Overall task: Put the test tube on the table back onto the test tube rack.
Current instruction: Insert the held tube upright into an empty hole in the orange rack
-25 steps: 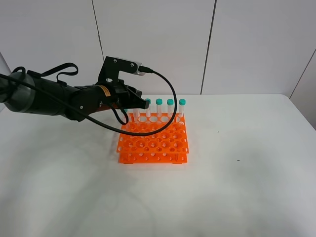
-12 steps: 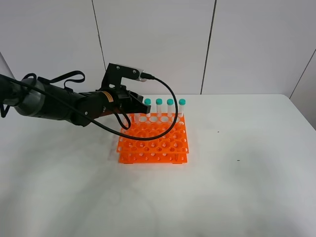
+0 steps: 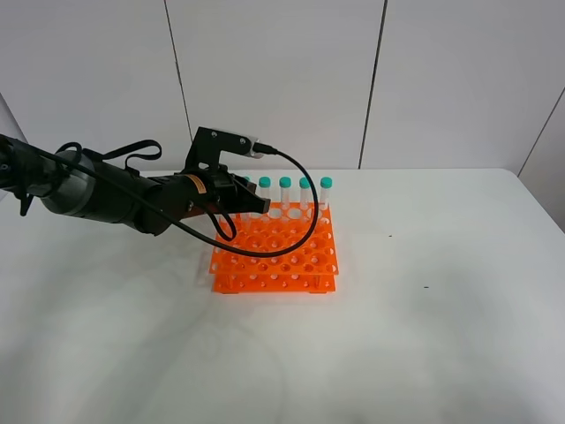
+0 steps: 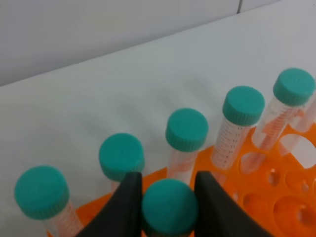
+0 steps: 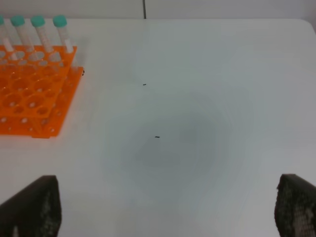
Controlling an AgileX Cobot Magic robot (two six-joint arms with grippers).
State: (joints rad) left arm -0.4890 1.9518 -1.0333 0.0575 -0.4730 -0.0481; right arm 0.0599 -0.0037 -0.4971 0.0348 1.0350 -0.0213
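In the left wrist view my left gripper (image 4: 169,178) is shut on the teal cap of the test tube (image 4: 170,210), held upright just in front of the back row. That row holds several capped tubes (image 4: 186,129) standing in the orange test tube rack (image 4: 276,192). In the exterior view the left gripper (image 3: 251,205) hovers over the back-left corner of the rack (image 3: 275,256), and its fingers hide the held tube. The right gripper (image 5: 166,197) is open and empty above the white table (image 5: 197,98), to the right of the rack (image 5: 29,94).
Several teal-capped tubes (image 3: 305,184) line the rack's far row. A black cable (image 3: 300,168) loops from the left wrist over the rack. Most rack holes in the nearer rows stand empty. The white table (image 3: 441,309) stretches right and front of the rack.
The left arm has come down and a little to the right with the tube, from above the rack's back-left corner to just over its holes. The right gripper has not moved.
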